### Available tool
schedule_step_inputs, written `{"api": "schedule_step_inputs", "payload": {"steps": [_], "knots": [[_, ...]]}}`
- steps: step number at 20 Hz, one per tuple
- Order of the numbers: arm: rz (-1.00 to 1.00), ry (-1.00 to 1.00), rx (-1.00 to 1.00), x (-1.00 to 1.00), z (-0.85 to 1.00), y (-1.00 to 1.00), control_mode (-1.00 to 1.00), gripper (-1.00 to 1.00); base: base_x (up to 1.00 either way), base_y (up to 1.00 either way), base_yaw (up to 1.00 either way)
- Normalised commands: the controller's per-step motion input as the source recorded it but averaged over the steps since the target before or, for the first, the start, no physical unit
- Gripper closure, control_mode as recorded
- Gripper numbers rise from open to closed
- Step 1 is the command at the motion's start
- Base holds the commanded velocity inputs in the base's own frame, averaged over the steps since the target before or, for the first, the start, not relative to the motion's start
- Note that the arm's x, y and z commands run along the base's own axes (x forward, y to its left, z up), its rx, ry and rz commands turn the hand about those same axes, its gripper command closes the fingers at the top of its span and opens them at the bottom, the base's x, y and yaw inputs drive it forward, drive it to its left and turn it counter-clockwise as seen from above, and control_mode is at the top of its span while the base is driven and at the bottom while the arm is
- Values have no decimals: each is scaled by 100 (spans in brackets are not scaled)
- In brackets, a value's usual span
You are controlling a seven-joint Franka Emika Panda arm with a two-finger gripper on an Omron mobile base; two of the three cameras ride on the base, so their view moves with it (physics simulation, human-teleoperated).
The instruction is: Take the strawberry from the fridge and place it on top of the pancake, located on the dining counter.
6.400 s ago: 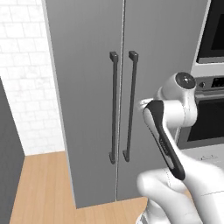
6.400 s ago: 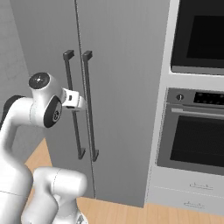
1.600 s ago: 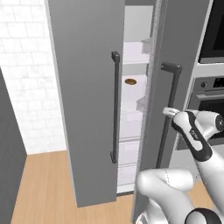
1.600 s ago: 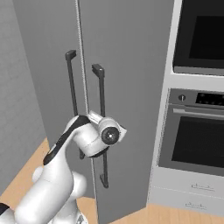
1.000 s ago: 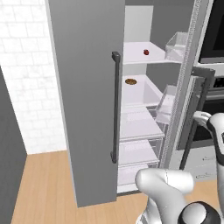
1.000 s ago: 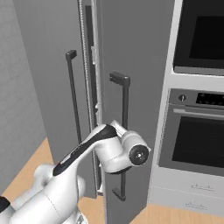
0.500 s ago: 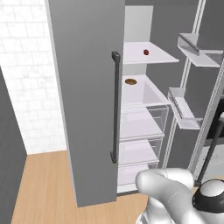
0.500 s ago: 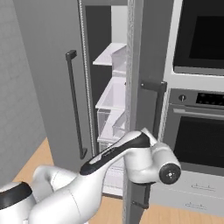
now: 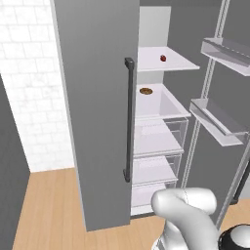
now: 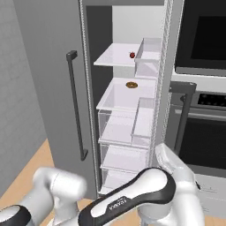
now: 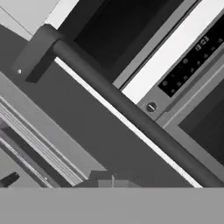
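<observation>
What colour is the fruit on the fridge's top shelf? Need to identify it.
Dark red strawberry, clearest in the left base view.

strawberry (image 9: 163,58) too small for detail, fridge (image 9: 97,97) top cut off

Glossy white arm (image 10: 176,176), black joint bands

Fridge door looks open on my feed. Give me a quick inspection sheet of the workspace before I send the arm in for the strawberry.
Surface: white fridge shelves, mostly bare.
Job's things: strawberry on the top shelf, untouched; fridge with its right door swung wide, left door closed.
Clutter: brown donut on the shelf below the strawberry.
Grippers: gripper shut, holding nothing, close to the right door's dark bar handle.
Cables: nothing seen.
Surroundings: black-fronted wall ovens right of the fridge, white brick wall to its left, wood floor.
</observation>
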Motion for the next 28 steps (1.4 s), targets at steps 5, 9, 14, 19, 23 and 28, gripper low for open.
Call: {"api": "schedule_step_inputs", "payload": {"steps": [5,9,14,19,23,28], "knots": [[0,-21,-30,-90,88,98,-100,100,0,0,0],[0,34,-50,-22,100,100,-100,100,0,0,0],[0,51,-44,-16,92,100,-100,100,0,0,0],[0,64,-25,12,17,81,-100,100,0,0,0],[-2,34,-1,-8,0,92,-100,100,0,0,0],[-1,33,-7,2,0,88,-100,-100,0,0,0]]}}
